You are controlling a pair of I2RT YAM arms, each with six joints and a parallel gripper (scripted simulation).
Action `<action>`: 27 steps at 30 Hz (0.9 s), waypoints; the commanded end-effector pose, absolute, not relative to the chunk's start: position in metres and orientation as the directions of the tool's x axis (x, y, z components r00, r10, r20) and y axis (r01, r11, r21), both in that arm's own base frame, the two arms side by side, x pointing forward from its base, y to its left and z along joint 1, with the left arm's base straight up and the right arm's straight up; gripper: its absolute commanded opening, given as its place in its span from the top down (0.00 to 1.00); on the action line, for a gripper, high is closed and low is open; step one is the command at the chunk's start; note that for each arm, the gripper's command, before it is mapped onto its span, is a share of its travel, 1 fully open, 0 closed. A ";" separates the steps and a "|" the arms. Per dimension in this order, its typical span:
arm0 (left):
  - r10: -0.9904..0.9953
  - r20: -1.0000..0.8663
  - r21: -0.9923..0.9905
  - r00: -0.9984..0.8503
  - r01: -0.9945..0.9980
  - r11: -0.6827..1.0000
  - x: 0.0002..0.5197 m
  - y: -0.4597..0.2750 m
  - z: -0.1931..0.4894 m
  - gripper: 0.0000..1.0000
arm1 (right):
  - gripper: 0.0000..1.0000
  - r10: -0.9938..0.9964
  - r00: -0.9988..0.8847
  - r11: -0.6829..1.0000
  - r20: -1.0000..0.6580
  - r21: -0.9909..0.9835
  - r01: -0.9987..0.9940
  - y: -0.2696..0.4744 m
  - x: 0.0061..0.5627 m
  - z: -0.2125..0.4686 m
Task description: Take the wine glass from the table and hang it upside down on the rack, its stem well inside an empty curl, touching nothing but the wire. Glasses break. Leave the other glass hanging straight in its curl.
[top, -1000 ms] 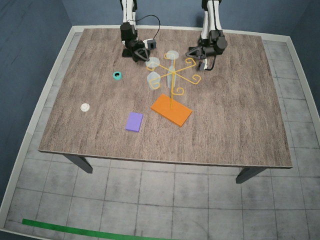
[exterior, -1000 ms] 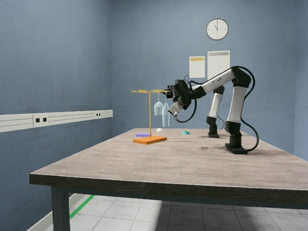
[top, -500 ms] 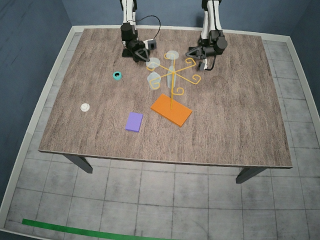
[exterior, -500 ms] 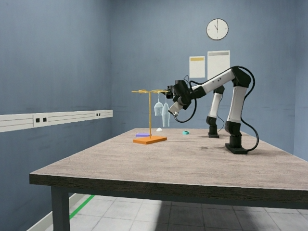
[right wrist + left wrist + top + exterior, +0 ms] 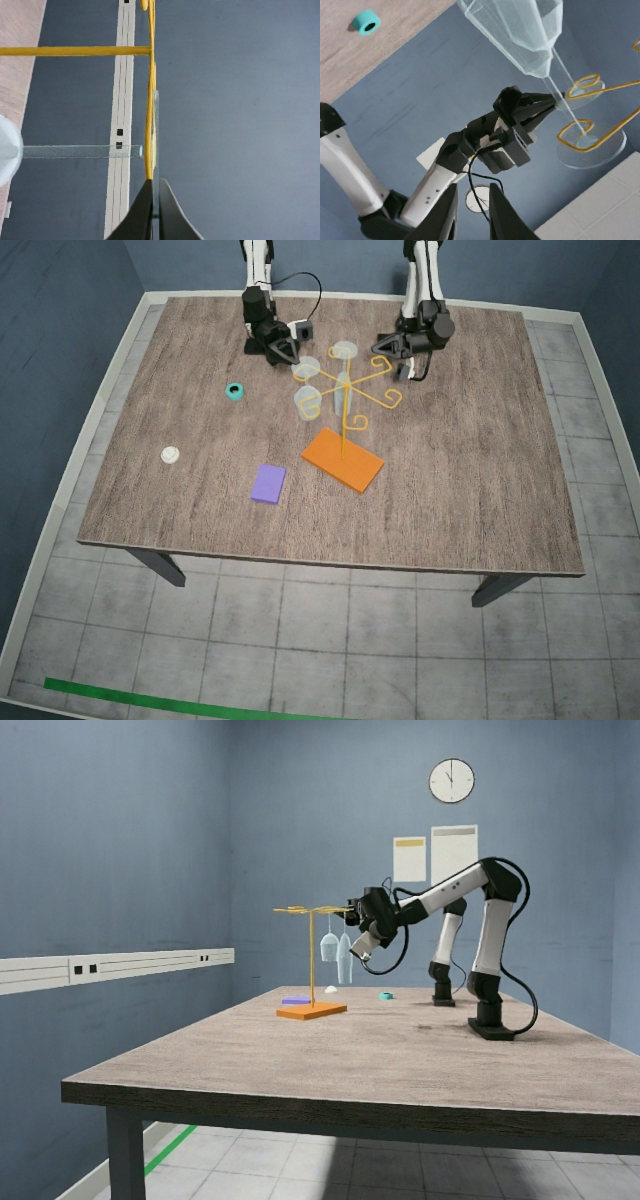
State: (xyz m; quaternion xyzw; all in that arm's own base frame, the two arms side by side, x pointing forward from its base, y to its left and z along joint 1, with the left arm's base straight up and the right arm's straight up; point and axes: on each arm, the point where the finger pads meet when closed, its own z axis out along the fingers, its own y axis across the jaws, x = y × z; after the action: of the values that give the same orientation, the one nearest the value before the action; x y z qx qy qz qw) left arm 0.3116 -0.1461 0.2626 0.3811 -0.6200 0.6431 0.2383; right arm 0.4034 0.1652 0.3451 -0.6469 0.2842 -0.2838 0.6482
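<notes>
Top view: the wine glass [image 5: 307, 406] [image 5: 329, 948] [image 5: 563, 66] [image 5: 75, 151] hangs upside down at a curl of the rack [image 5: 343, 433] [image 5: 312, 957] [image 5: 621, 124] [image 5: 75, 51], its foot grasped by the right fingers [image 5: 296, 362]. Beside it hangs the other glass [image 5: 339, 397] [image 5: 344, 960] [image 5: 512, 37]. The left fingers [image 5: 374, 349] are released, slightly parted.
</notes>
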 end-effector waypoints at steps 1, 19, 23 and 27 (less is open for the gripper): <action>-0.170 0.785 -0.617 -0.596 -0.779 -0.117 0.312 -0.146 0.260 0.82 | 1.00 -0.742 0.670 0.020 0.015 -0.999 0.045 0.163 0.401 0.358; -0.170 0.785 -0.617 -0.596 -0.779 -0.117 0.312 -0.146 0.260 0.82 | 0.66 -0.741 0.671 0.017 0.009 -0.999 0.031 0.163 0.401 0.355; -0.170 0.785 -0.617 -0.596 -0.779 -0.117 0.312 -0.146 0.260 0.82 | 0.66 -0.741 0.671 0.017 0.009 -0.999 0.031 0.163 0.401 0.355; -0.170 0.785 -0.617 -0.596 -0.779 -0.117 0.312 -0.146 0.260 0.82 | 0.66 -0.741 0.671 0.017 0.009 -0.999 0.031 0.163 0.401 0.355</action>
State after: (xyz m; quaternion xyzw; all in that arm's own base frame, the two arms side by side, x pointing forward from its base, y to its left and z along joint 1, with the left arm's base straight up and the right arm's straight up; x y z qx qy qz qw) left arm 0.3116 -0.1461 0.2626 0.3811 -0.6200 0.6431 0.2383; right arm 0.4033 0.1651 0.3519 -0.6408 0.2759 -0.2925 0.6540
